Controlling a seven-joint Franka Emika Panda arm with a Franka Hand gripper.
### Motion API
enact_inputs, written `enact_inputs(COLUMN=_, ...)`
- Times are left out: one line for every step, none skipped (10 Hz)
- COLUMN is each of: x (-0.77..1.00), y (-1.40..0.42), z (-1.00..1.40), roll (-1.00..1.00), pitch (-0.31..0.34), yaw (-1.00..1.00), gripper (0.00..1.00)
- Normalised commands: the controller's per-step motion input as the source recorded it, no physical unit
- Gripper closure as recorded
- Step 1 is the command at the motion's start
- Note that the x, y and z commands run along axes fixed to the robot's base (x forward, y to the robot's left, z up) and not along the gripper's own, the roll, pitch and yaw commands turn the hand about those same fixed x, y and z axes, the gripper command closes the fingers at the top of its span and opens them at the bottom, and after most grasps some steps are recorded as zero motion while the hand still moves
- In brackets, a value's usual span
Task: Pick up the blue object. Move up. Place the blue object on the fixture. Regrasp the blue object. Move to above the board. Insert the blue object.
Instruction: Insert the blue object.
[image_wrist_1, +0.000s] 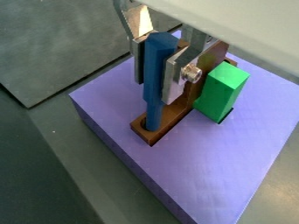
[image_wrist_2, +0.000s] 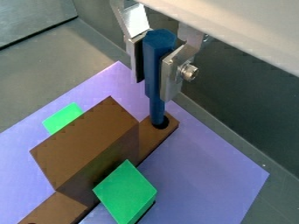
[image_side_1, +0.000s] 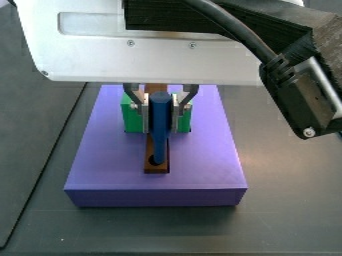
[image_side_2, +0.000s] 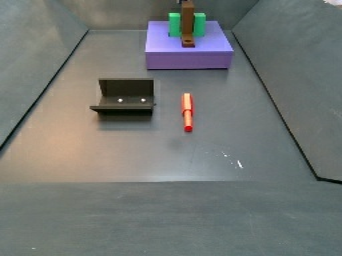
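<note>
The blue object (image_wrist_1: 155, 98) is an upright blue peg, also in the other wrist view (image_wrist_2: 156, 98). My gripper (image_wrist_1: 158, 77) is shut on its upper part, one silver finger (image_wrist_2: 173, 72) on each side. Its lower end is just over the round hole at the end of the brown block (image_wrist_1: 163, 128) on the purple board (image_wrist_1: 211, 171). In a side view the gripper (image_side_1: 160, 100) hangs over the board (image_side_1: 201, 165) with the peg (image_side_1: 159, 128) upright just over the brown block. The fixture (image_side_2: 123, 97) stands on the floor, away from the board (image_side_2: 167, 55).
Green blocks (image_wrist_1: 222, 92) (image_wrist_2: 126, 188) (image_wrist_2: 62, 118) stand beside the brown block (image_wrist_2: 82, 149) on the board. A red peg (image_side_2: 187, 112) lies on the floor to the right of the fixture. Grey walls ring the floor.
</note>
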Motion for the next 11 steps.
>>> enact_inputs(x=0.00, y=0.00, z=-0.13, roll=-0.05, pitch=0.000, yaw=0.00, gripper=1.00)
enact_inputs(x=0.00, y=0.02, z=-0.14, roll=-0.04, pitch=0.000, yaw=0.00, gripper=1.00)
enact_inputs(x=-0.05, y=0.05, z=-0.12, roll=-0.04, pitch=0.000, yaw=0.00, gripper=1.00)
enact_inputs(x=-0.03, y=0.00, z=-0.09, roll=-0.05, pitch=0.000, yaw=0.00, gripper=1.00)
enact_inputs(x=-0.05, y=0.00, z=-0.09, roll=-0.04, pitch=0.000, yaw=0.00, gripper=1.00)
enact_inputs(x=-0.13, y=0.00, z=-0.09, roll=-0.06, pitch=0.000, yaw=0.00, gripper=1.00)
enact_inputs(x=-0.26, y=0.01, z=-0.08, roll=-0.08, pitch=-0.013, yaw=0.00, gripper=1.00)
enact_inputs(x=-0.23, y=0.00, z=-0.07, roll=-0.07, pitch=-0.027, yaw=0.00, gripper=1.00)
enact_inputs(x=-0.21, y=0.05, z=-0.04, roll=-0.09, pitch=-0.010, yaw=0.00, gripper=1.00)
enact_inputs(x=-0.01, y=0.00, z=-0.01, roll=-0.09, pitch=-0.017, yaw=0.05, gripper=1.00)
enact_inputs(x=0.21, y=-0.06, z=-0.14, roll=-0.06, pitch=0.000, yaw=0.07, gripper=1.00)
